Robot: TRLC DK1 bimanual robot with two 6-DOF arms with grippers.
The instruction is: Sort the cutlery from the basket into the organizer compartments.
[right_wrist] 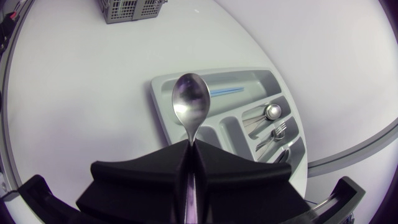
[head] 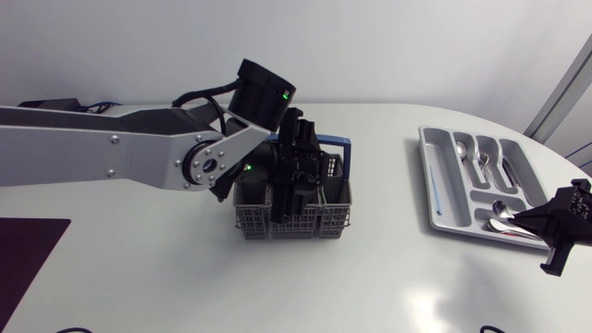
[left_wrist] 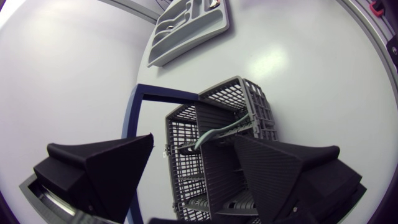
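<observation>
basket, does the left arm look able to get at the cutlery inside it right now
Probably yes. The left end effector hangs open just over the basket. Its wrist view shows a cutlery handle lying in an open-topped compartment ahead of it, with nothing covering it.

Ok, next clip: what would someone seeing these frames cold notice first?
Probably the spoon clamped in the right gripper, its bowl sticking out ahead of it, with the grey organizer on the table beyond. Next, the left gripper hangs open directly over the grey mesh basket near the middle of the table.
</observation>
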